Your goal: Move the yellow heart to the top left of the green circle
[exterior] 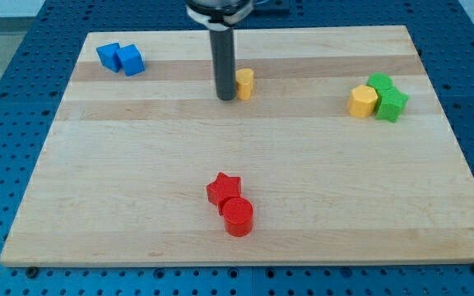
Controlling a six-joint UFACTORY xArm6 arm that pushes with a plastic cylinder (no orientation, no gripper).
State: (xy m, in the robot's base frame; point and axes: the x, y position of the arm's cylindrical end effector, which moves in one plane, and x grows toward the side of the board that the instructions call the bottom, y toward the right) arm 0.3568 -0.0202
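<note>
The yellow heart (245, 83) lies near the view's top centre, its left side partly hidden by my rod. My tip (225, 98) rests on the board right against the heart's left side. Two green blocks stand at the view's right: the rear one (378, 82) looks like the green circle, and the front one (392, 105) looks like a star. They touch each other. The heart is far to the left of them.
A yellow hexagon (362, 101) touches the green blocks on their left. Two blue blocks (108, 55) (130, 60) sit together at the top left. A red star (223, 188) and a red circle (238, 217) touch at the bottom centre of the wooden board (122, 181).
</note>
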